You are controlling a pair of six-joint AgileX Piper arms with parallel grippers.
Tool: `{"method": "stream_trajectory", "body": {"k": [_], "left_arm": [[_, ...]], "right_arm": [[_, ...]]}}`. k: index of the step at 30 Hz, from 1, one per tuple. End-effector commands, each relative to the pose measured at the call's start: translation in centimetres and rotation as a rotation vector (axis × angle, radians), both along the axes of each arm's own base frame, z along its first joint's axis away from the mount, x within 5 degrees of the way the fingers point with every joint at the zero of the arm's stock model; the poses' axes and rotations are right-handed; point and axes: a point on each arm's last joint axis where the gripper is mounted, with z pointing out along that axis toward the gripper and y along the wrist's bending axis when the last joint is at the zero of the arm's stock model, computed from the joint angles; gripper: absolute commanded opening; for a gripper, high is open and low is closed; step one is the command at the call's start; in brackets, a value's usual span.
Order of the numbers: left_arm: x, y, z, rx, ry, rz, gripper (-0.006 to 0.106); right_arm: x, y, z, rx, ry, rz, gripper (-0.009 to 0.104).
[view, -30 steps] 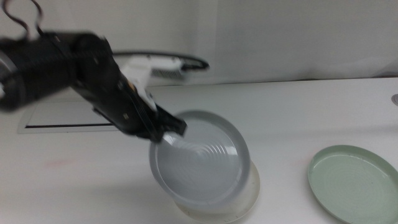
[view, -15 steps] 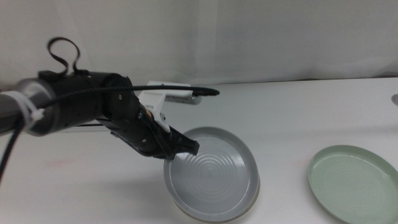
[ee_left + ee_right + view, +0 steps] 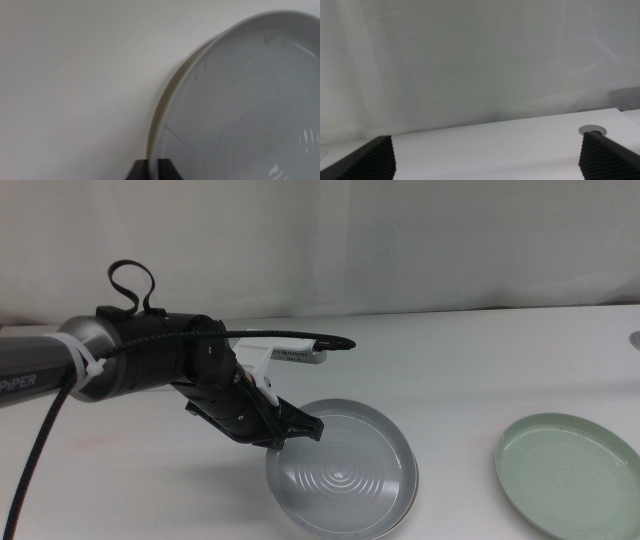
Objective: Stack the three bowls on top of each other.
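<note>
Bowls sit on a white tabletop [image 3: 500, 340]. The grey-blue bowl [image 3: 345, 475] lies nested in the white bowl [image 3: 159, 112], of which only a thin cream rim shows. The pale green bowl [image 3: 570, 470] rests well apart toward the right edge. The left gripper [image 3: 300, 427] hovers at the grey-blue rim; its jaws are nearly closed. The right gripper [image 3: 485, 162] waits with jaws wide apart, holding nothing. These look light, stiff and slick; the low rim seems the best hold. Bare tabletop between stack and green bowl leaves room.
</note>
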Motion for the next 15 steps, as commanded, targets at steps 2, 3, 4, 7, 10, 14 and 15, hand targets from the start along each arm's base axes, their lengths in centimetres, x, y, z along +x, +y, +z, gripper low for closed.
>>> {"method": "stream_trajectory", "body": {"k": [2,3,4,7,10,14,15], "left_arm": [[-0.1,-0.2,-0.1,-0.01,-0.007,0.007,0.02],[-0.1,-0.2,-0.1,-0.01,-0.007,0.007,0.029],[-0.1,-0.2,-0.1,-0.01,-0.007,0.007,0.041],[0.0,-0.2,0.0,-0.011,-0.011,0.007,0.087],[-0.1,-0.1,0.5,-0.01,-0.029,0.001,0.092],[0.0,0.4,2.7,0.006,-0.133,-0.032,0.092],[-0.1,0.6,3.5,0.015,-0.17,-0.04,0.092]], "right_arm": [[0.0,0.0,-1.2,-0.01,0.014,0.002,0.103],[0.0,0.0,-1.2,-0.01,0.014,0.002,0.103],[0.0,0.0,-1.2,-0.01,0.014,0.002,0.103],[0.0,0.0,-1.2,-0.01,0.014,0.002,0.103],[0.0,0.0,-1.2,-0.01,0.014,0.002,0.103],[0.0,0.0,-1.2,-0.01,0.014,0.002,0.103],[0.0,0.0,-1.2,-0.01,0.014,0.002,0.103]]}}
